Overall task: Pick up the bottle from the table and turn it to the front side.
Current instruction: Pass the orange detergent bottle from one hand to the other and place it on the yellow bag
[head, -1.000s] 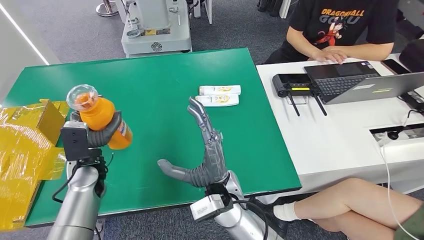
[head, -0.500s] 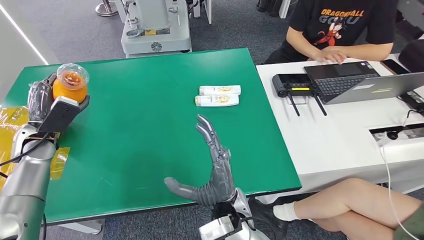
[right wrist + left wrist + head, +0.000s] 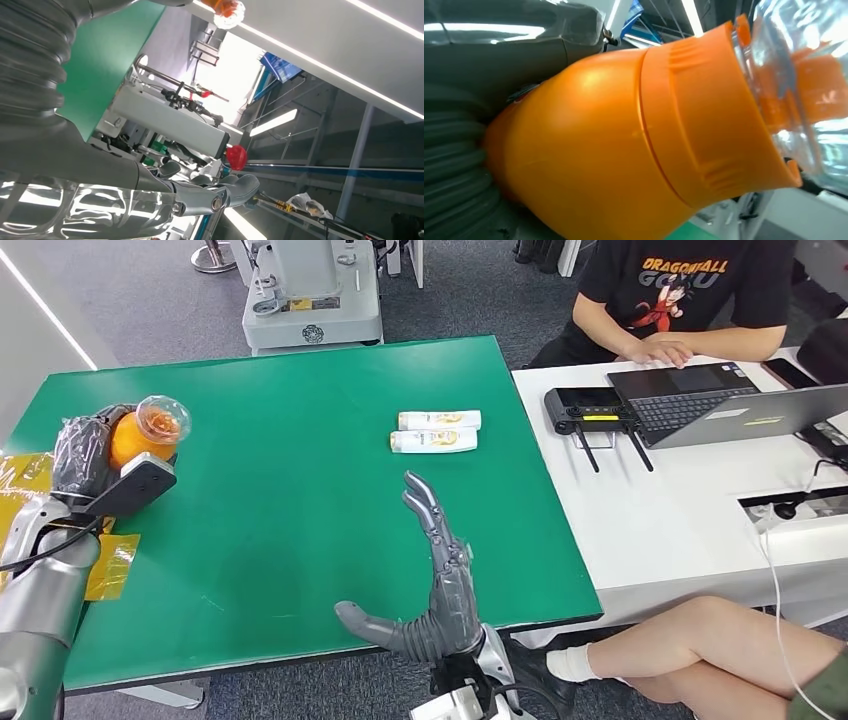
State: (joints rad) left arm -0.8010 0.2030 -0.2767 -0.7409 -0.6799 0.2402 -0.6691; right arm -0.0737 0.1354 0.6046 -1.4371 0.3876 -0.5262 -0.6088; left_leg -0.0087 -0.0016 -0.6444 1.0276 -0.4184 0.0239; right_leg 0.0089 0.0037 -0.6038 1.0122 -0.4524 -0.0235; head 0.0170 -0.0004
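You have the green table (image 3: 300, 470) across most of the head view, and to its 3 o'clock side stands a white desk (image 3: 680, 510) touching the green edge, where a person (image 3: 690, 290) in a black shirt sits at 1 o'clock with hands on a laptop (image 3: 720, 400). At 12 o'clock, behind the green table, you see a grey machine base (image 3: 312, 295) on the floor. A bent leg of another person (image 3: 700, 650) comes in at 5 o'clock, just beside the table corner. Your right hand (image 3: 430, 580) is raised over the near edge of the table at 6 o'clock, its fingers stretched and apart, thumb pointing out to 9 o'clock, holding nothing; nothing lies between it and the two tubes. Your left hand (image 3: 85, 455) is at 9 o'clock over the table's far left side, its fingers clamped around the orange bottle (image 3: 140, 435), which is lifted and tilted, its clear round cap (image 3: 163, 422) pointing toward 2 o'clock. The left wrist view shows the bottle (image 3: 624, 150) pressed against the hand's ribbed cover. Yellow packaging (image 3: 25, 475) lies under that arm at the table's left edge. Two white tubes (image 3: 436, 431) lie side by side, touching, at 12 o'clock from your right hand, well apart from the bottle. A black controller (image 3: 590, 408) rests on the desk near the laptop.
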